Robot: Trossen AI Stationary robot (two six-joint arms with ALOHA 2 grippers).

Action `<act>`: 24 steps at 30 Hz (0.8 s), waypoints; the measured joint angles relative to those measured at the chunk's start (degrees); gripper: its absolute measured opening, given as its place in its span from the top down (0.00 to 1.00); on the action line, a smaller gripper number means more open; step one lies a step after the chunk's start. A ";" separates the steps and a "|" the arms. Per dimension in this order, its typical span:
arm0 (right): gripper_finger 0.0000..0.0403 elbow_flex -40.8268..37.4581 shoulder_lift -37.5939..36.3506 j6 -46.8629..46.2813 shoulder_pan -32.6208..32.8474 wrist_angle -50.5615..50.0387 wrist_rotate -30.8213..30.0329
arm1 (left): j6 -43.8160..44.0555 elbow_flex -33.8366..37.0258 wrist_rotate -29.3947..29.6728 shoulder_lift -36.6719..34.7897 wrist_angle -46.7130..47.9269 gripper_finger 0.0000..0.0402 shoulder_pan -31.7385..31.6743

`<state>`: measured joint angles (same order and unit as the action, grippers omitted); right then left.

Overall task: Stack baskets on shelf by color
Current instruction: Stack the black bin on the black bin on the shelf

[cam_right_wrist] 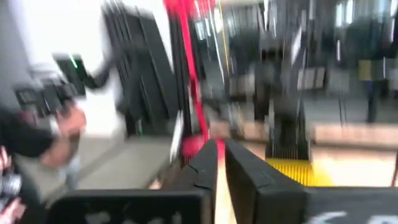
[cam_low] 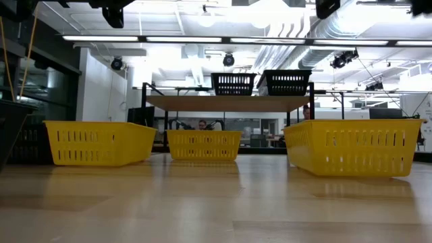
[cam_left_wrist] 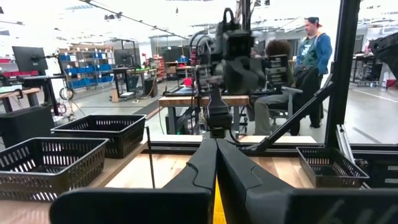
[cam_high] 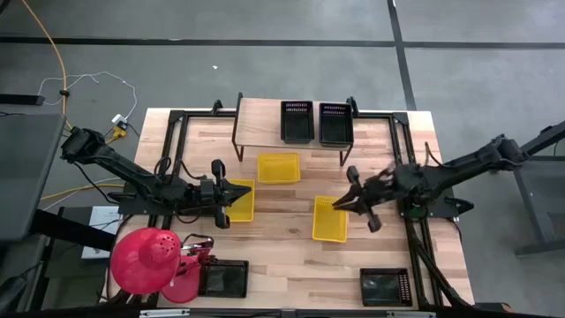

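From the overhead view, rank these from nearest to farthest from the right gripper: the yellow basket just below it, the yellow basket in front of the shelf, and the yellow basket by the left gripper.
Measured from the right gripper:
1. Yellow basket just below it, close beside the fingertips.
2. Yellow basket in front of the shelf, mid-table, toward the shelf.
3. Yellow basket by the left gripper, farthest, on the left side next to the left gripper.

No legible text, no labels, no brand marks, no numbers, no signs on any surface in the four views, distant room fixtures too small to read
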<state>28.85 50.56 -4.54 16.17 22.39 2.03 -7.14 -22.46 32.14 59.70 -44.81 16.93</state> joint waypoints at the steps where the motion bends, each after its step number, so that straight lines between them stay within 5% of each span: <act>1: 0.90 2.77 1.15 -1.40 1.29 -6.06 -2.51 | 0.00 0.00 0.00 0.00 0.02 1.00 0.00; 6: 0.73 16.49 9.09 -15.52 6.98 -39.65 -12.40 | 0.04 0.00 0.00 0.02 0.45 1.00 0.00; 12: 0.60 27.57 19.73 -41.35 12.54 -68.41 -6.96 | 0.94 0.00 0.00 0.02 0.45 1.00 0.00; 19: 0.59 30.43 28.66 -58.09 21.11 -75.26 4.68 | 1.15 0.00 -0.02 0.02 0.46 1.00 0.00; 24: 0.59 30.44 32.30 -64.57 26.74 -73.29 5.83 | 2.44 0.00 -0.04 0.02 0.50 1.00 0.00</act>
<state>59.29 82.86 -69.11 42.90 -50.90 7.86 -4.70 -22.46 32.10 59.72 -44.31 16.93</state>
